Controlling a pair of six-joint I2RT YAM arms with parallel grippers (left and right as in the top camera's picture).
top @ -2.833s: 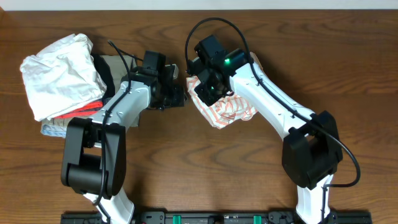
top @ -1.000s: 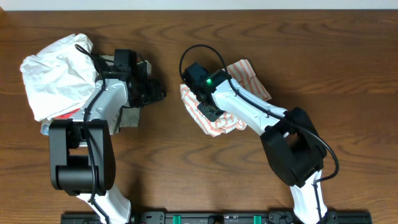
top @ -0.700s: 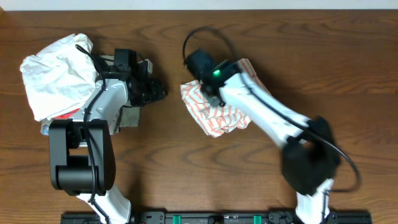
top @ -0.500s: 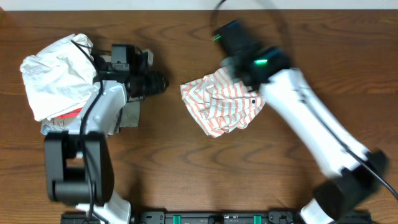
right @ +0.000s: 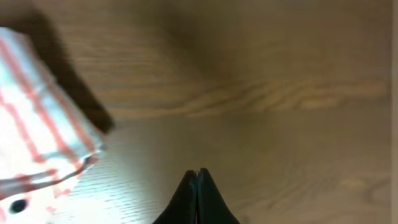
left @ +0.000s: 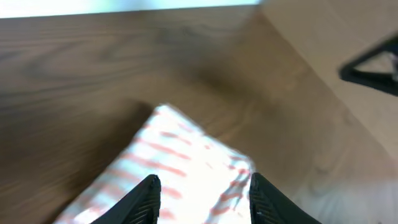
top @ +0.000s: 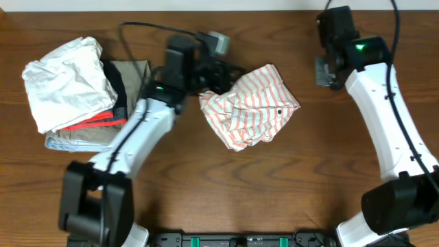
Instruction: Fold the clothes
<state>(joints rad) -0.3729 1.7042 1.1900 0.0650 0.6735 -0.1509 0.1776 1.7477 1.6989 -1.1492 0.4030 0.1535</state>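
The clothes, a coral-and-white striped shirt [top: 250, 106], lie as a crumpled bundle in the middle of the table. My left gripper [top: 221, 73] hovers at the bundle's upper left edge. In the blurred left wrist view its fingers [left: 151, 190] stand apart over the striped cloth [left: 180, 168], with nothing pinched between them. My right gripper [top: 326, 71] is off to the shirt's upper right, clear of it. The right wrist view shows it [right: 198, 175] shut and empty over bare wood, with the shirt's edge [right: 43, 130] at the left.
A stack of other garments sits at the far left: a plain white one [top: 67, 79] on top, then red [top: 101, 120], olive-khaki [top: 130, 72] and pale blue [top: 68, 143]. Both arm bases [top: 247, 240] stand along the front edge.
The right arm has let go of the shirt and swung up to the far right. The left arm has swung from the garment stack to the shirt's upper left edge.
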